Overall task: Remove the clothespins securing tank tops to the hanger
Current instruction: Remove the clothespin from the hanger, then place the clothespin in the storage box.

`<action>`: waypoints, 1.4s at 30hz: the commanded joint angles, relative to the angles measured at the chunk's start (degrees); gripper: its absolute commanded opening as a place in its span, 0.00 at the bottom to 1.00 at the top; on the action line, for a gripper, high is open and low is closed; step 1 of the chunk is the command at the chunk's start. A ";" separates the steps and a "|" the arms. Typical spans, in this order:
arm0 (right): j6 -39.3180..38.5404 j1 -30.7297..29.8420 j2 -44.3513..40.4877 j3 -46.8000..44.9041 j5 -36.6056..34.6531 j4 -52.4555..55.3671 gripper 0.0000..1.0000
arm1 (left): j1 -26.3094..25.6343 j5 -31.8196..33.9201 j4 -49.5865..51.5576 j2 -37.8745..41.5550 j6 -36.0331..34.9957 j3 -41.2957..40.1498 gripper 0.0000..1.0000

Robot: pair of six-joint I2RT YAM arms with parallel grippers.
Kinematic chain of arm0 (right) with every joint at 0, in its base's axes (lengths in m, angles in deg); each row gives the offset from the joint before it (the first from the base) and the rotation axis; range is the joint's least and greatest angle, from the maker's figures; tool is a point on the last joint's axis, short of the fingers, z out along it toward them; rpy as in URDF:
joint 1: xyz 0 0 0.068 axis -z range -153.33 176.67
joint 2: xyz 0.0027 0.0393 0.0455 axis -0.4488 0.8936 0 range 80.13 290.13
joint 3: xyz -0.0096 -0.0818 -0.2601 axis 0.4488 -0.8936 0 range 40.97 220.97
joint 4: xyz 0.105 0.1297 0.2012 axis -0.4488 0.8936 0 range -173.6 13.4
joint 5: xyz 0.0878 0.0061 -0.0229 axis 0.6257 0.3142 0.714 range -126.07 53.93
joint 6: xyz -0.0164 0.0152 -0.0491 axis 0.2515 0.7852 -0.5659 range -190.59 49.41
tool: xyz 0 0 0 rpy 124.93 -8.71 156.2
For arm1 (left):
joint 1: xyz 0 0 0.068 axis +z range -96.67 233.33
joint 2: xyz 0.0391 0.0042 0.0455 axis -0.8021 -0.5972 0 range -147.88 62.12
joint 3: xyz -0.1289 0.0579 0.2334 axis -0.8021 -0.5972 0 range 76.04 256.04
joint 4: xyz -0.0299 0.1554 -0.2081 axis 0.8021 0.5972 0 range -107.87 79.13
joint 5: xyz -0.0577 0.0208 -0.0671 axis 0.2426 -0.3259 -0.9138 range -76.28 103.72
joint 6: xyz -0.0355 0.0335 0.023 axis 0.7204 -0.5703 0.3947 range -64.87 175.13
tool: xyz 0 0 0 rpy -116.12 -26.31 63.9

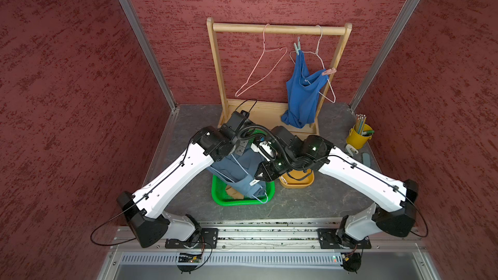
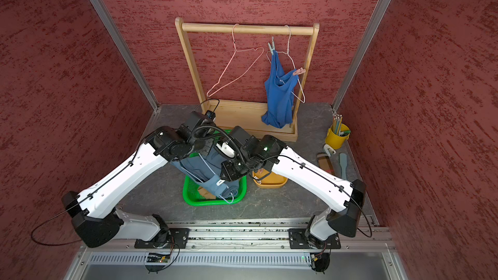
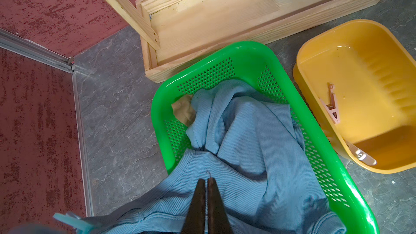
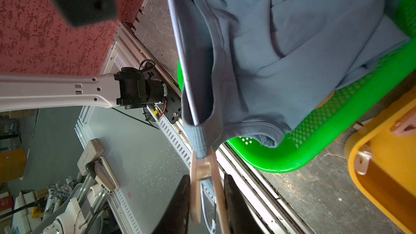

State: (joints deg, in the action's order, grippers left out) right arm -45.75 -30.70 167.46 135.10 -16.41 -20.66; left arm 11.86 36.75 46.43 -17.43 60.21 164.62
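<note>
Three tank tops (image 1: 303,95), three hangers (image 4: 180,41), six clothespins (image 3: 332,106).

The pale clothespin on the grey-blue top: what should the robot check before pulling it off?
1. Right gripper closing on both handles of the pale clothespin: ok.
2. Clothespin mouth released from the grey-blue top: not ok, it bites the strap.
3. Left gripper shut to steady the top: ok. What exactly it pinches: cannot tell.
4. Top hangs over the green basket: ok.
5. Yellow tub has room for the clothespin: ok. A pink clothespin lies inside and much of the floor is bare.
</note>
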 commanded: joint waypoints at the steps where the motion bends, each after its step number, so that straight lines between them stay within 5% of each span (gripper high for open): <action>1: 0.73 -0.90 -0.67 0.56 -0.15 0.45 0.24 | 0.18 1.14 -1.67 1.22 -0.40 -0.14 0.00; 19: 2.48 -0.98 -1.04 8.82 -6.14 6.80 0.18 | 0.75 2.05 -1.99 1.87 -0.87 -1.62 0.00; 27: 5.70 0.59 -5.31 2.34 -13.84 8.09 0.19 | 0.60 2.10 -1.30 1.81 -0.48 -0.93 0.00; 42: 7.94 27.22 -14.92 -32.46 -12.91 -15.50 0.22 | -1.08 4.05 -0.31 1.22 6.40 1.35 0.00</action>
State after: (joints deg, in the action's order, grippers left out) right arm -39.89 -6.20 153.85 106.44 -29.79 -27.07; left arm 11.33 39.59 46.21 -16.62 64.15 164.16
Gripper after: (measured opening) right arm 0.225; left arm 0.060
